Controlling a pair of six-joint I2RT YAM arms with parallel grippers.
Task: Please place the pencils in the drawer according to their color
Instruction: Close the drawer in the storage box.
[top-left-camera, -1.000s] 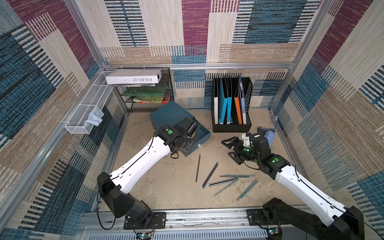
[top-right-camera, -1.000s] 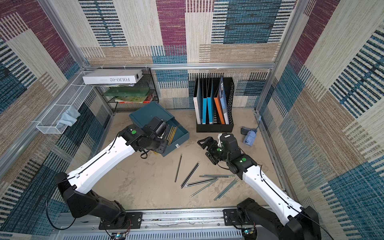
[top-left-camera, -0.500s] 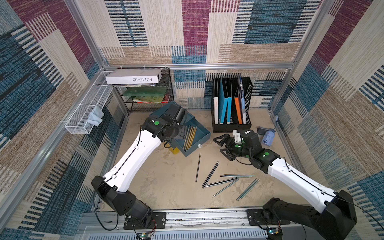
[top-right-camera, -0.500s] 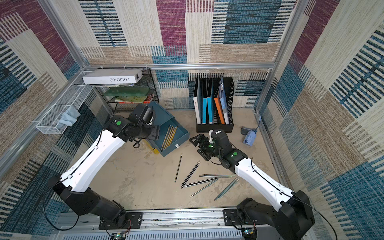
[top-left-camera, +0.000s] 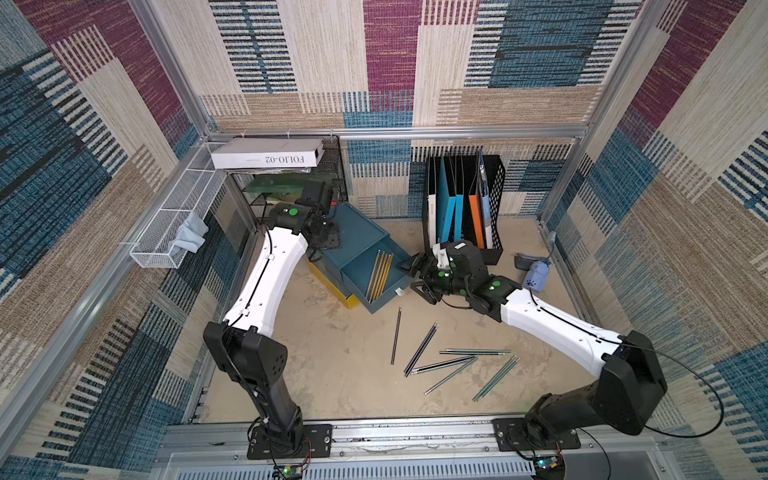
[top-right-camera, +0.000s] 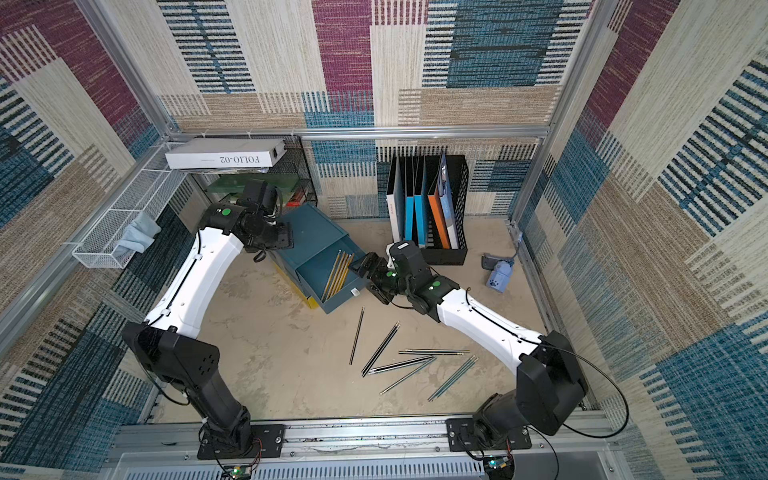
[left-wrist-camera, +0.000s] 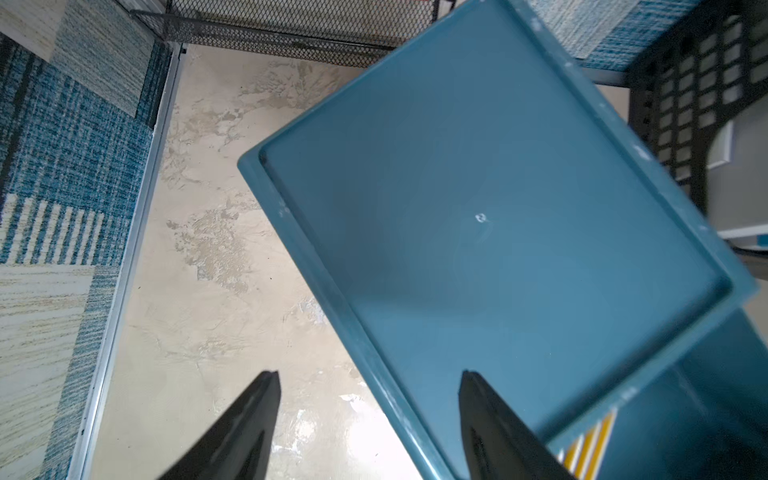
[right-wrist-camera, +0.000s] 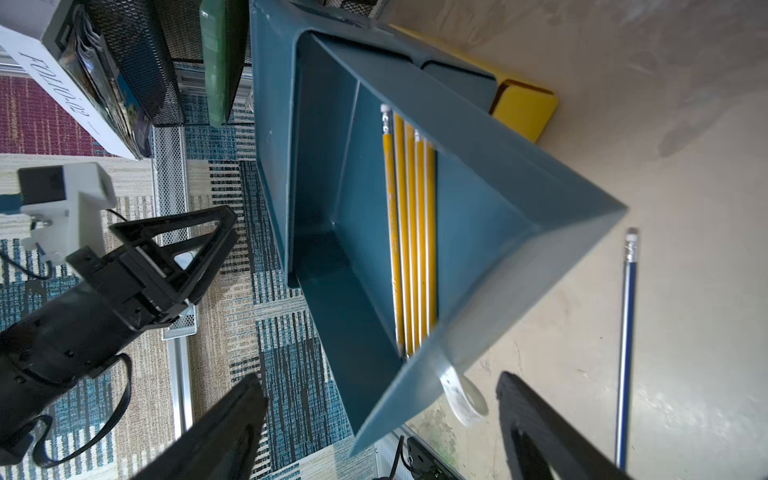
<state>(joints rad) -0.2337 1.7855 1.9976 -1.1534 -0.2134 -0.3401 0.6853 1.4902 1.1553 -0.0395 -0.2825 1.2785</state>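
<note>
Inside the open drawer (top-left-camera: 359, 276) lie yellow pencils (top-left-camera: 380, 274), with dark and teal pencils (top-left-camera: 421, 349) loose on the table (top-left-camera: 332, 365) at its 5 o'clock, the right gripper (right-wrist-camera: 379, 377) gaping empty at 3 o'clock, the left gripper (left-wrist-camera: 369, 374) likewise at 10 o'clock.

A black perforated metal file rack (top-left-camera: 496, 178) stands on the mottled beige tabletop (top-left-camera: 332, 374) against the back wall. It holds upright blue folders (top-left-camera: 446, 208), one orange folder (top-left-camera: 477, 220) and a white one (top-left-camera: 432, 212). Just right of the rack, in both top views, lies a small pale-blue gadget with a paw print (top-left-camera: 536, 276). Well left of the rack, a black wire-mesh shelf (top-left-camera: 336, 166) carries a long white box lettered FOLIO-02 (top-left-camera: 266, 153), with a flat green board (top-left-camera: 286, 185) below it. Farther left of the rack, a white wire basket (top-left-camera: 166, 232) on the side wall holds a crumpled light-blue cloth (top-left-camera: 193, 237).
</note>
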